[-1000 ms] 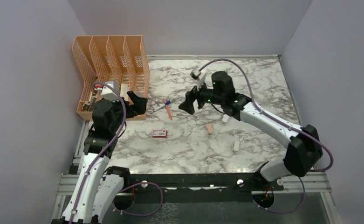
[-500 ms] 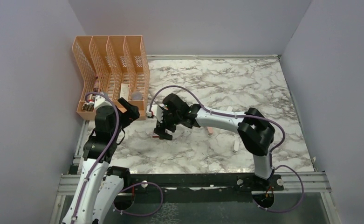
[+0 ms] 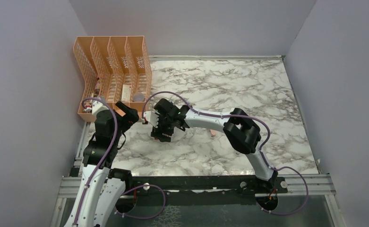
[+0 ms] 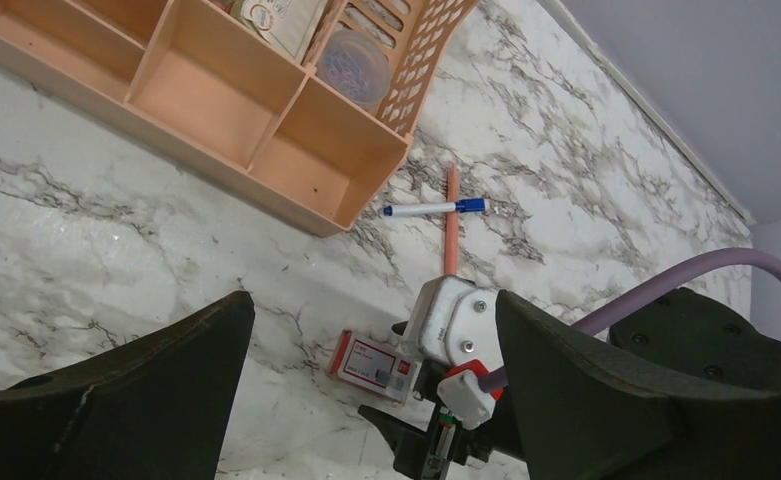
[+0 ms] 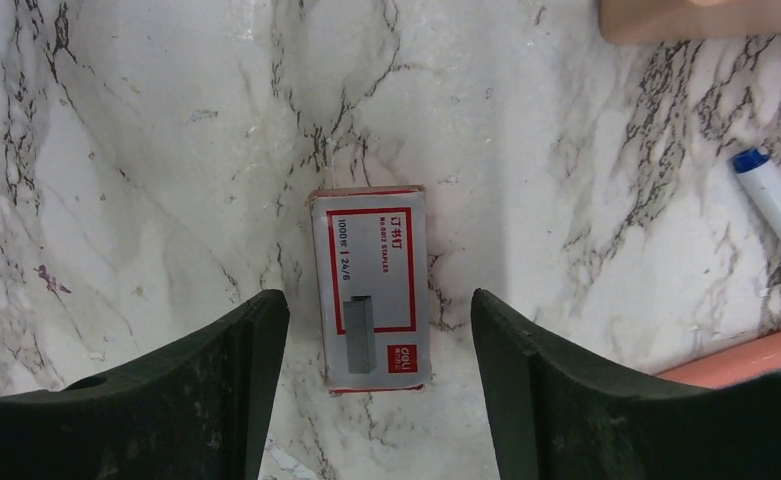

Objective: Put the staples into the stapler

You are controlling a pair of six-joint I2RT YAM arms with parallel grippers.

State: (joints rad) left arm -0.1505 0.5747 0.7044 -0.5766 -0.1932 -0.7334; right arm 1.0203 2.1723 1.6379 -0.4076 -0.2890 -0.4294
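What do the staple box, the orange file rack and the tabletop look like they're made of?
Staple box: probably cardboard; matte red-and-white printed face, thin folded edges.
File rack: moulded plastic by the look; uniform peach-orange, smooth, with a lattice side wall.
Tabletop: marble pattern, white with dark veins, slight sheen; whether it is real stone or a printed laminate cannot be told.

Orange mesh organiser (image 3: 114, 71) stands at the marble table's (image 3: 229, 80) left edge. Just beside it, a blue-capped white pen (image 4: 421, 210) crosses an orange pencil (image 4: 451, 245). Pink block (image 3: 213, 133) lies well apart.
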